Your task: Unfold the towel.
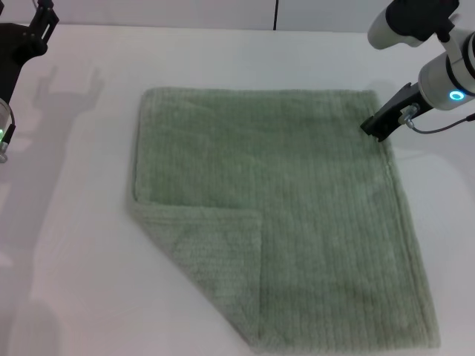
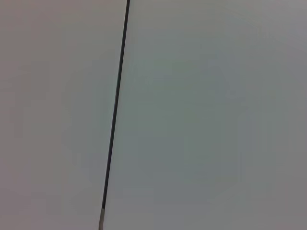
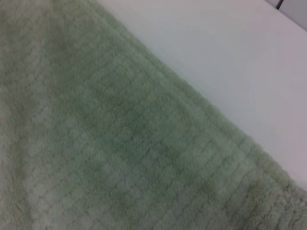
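Note:
The pale sage-green towel (image 1: 297, 200) lies flat on the white table (image 1: 82, 222), taking up most of the middle. Its near-left corner is folded over onto the towel as a triangular flap (image 1: 211, 256). My right gripper (image 1: 372, 126) pinches the towel's far-right corner, just at its edge. The right wrist view shows the ribbed towel (image 3: 120, 143) and its hem up close, with bare table (image 3: 230, 62) beside it. My left gripper (image 1: 38, 26) is parked at the far left, away from the towel.
The table's far edge meets a wall with a dark vertical seam (image 1: 276, 15). The left wrist view shows only a pale surface with a dark seam (image 2: 115, 110). White table surrounds the towel on the left, far and right sides.

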Controlling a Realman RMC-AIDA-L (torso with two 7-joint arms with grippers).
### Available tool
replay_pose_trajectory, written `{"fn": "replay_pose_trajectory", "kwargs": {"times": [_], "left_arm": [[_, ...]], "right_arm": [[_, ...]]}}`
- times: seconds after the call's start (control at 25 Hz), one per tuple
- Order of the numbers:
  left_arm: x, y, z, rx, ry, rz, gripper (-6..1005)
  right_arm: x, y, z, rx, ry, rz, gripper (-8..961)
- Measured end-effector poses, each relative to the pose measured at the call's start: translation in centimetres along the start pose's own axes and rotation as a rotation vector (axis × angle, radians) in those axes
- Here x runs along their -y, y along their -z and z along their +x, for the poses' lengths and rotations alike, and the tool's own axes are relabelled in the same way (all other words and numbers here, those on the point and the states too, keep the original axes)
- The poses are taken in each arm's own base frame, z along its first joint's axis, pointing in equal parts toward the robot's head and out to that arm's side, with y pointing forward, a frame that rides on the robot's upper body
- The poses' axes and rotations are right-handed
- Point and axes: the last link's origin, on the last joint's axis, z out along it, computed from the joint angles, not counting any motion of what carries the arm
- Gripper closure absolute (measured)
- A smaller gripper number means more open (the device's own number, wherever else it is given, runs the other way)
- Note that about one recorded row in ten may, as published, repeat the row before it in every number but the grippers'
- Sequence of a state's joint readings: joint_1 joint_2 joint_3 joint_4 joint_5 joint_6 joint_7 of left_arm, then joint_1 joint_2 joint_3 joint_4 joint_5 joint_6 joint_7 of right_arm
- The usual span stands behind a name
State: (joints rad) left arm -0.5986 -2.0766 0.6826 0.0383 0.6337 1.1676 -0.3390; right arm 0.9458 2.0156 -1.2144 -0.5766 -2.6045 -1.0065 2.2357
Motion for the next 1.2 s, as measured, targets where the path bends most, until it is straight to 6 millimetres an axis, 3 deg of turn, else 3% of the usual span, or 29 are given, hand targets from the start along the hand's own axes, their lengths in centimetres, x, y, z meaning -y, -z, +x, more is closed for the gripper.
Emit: {"fn": "replay_pose_trajectory", "kwargs": {"times": [0.88, 1.2], "left_arm": [[-0.4, -0.1, 0.1, -0.003, 0.018, -0.032, 210], [-2.6, -0.1, 2.6, -0.003, 0.160, -0.374, 212]], "right_arm": [[-0.4, -0.8, 0.6, 0.003, 0.022, -0.023, 950], [-0.2, -0.8, 0.6, 0.006, 0.021, -0.022, 949]]}}
